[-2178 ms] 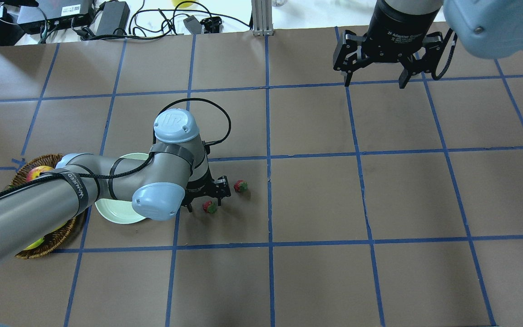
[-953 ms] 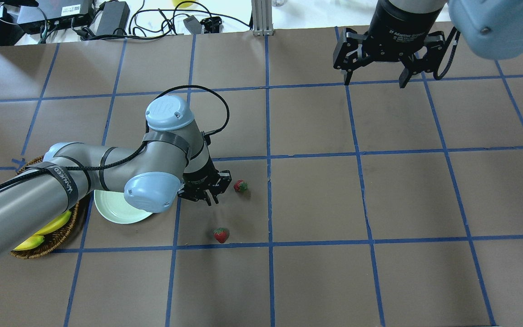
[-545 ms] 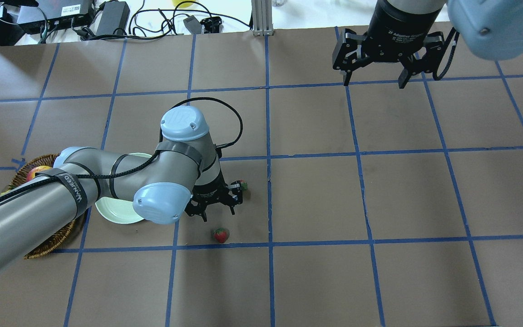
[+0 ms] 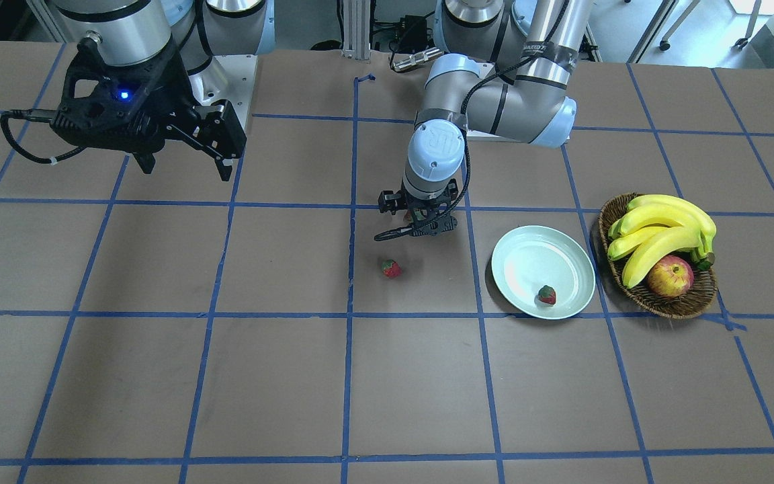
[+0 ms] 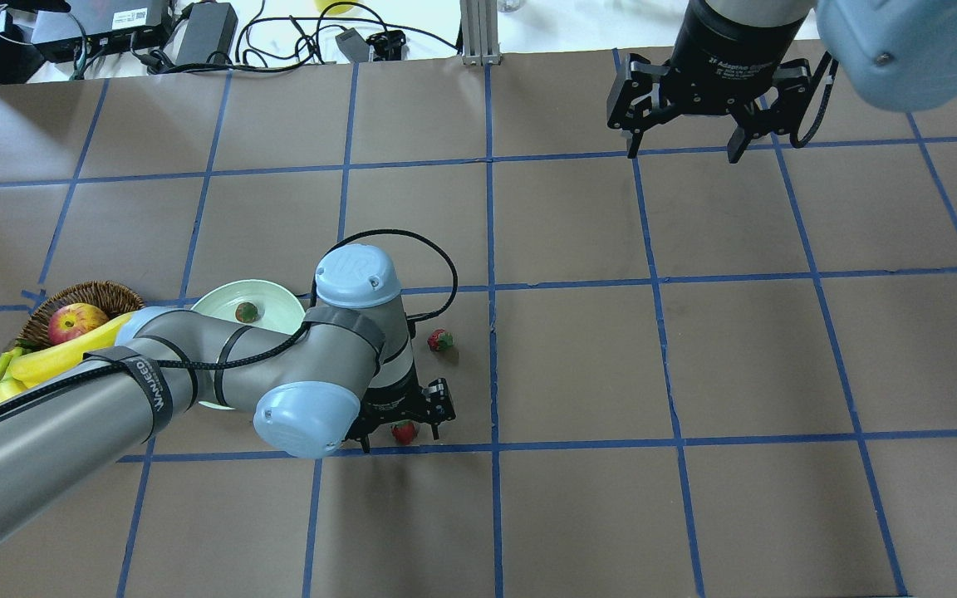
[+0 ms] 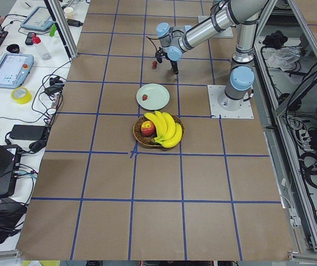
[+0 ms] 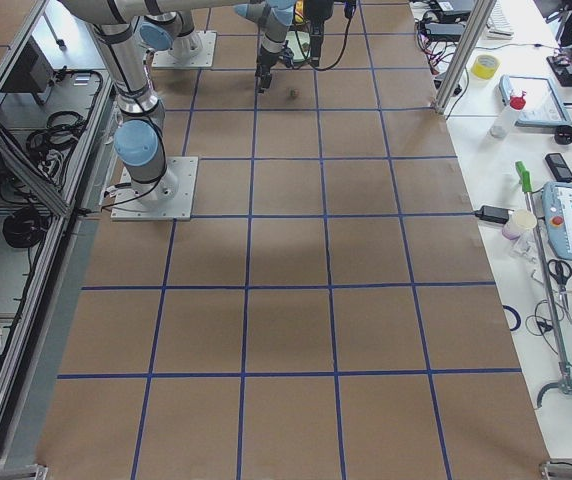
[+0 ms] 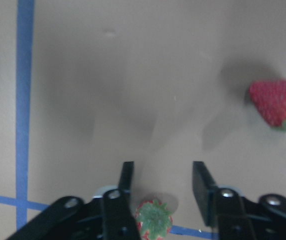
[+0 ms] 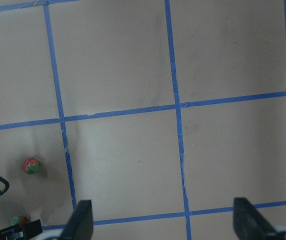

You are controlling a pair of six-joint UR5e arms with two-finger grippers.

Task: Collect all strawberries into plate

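My left gripper is open and low over the table. Its fingers straddle a strawberry, which stands cap up between them in the left wrist view, by a blue tape line. I cannot tell whether the fingers touch it. A second strawberry lies on the table just beyond. A third strawberry lies in the pale plate, to my left of the gripper. My right gripper is open and empty, high over the far right of the table.
A wicker basket with bananas and an apple stands beside the plate on its far side from the gripper. My left forearm passes over the plate's near edge. Cables and boxes lie past the table's far edge.
One strawberry rolled from beside the left gripper toward the robot and stopped at the tape line. The left gripper opened, swung past the other strawberry and came down around the rolled one.
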